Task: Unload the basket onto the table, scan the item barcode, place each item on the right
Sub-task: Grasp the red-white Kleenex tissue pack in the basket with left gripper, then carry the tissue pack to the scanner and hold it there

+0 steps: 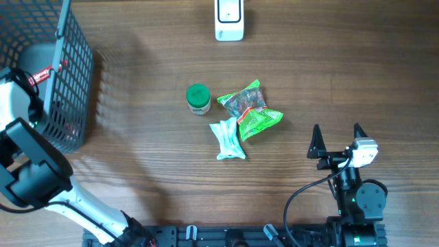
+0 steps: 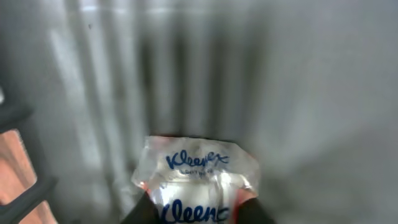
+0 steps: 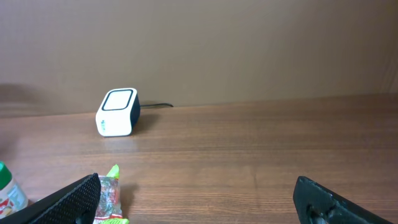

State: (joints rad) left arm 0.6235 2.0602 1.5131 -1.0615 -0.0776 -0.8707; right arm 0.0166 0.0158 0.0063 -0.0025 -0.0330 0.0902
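My left gripper [image 2: 196, 211] is down inside the grey plastic basket [image 1: 72, 68] at the far left. Its dark fingers [image 2: 142, 211] press both sides of a clear-wrapped Kleenex tissue pack [image 2: 196, 163], which shows blurred against grey in the left wrist view. I see no barcode on the pack. The white barcode scanner [image 1: 229, 19] stands at the table's far edge, and it also shows in the right wrist view as the scanner [image 3: 117, 112]. My right gripper [image 1: 337, 143] rests open near the front right with nothing between its fingers.
At mid-table lie a green-lidded jar [image 1: 198, 98], a green-ended snack packet [image 1: 243, 99] [image 1: 259, 121] and a white-and-teal pack [image 1: 227, 137]. The left arm [image 1: 31, 168] runs along the table's left edge. A cable leads off behind the scanner.
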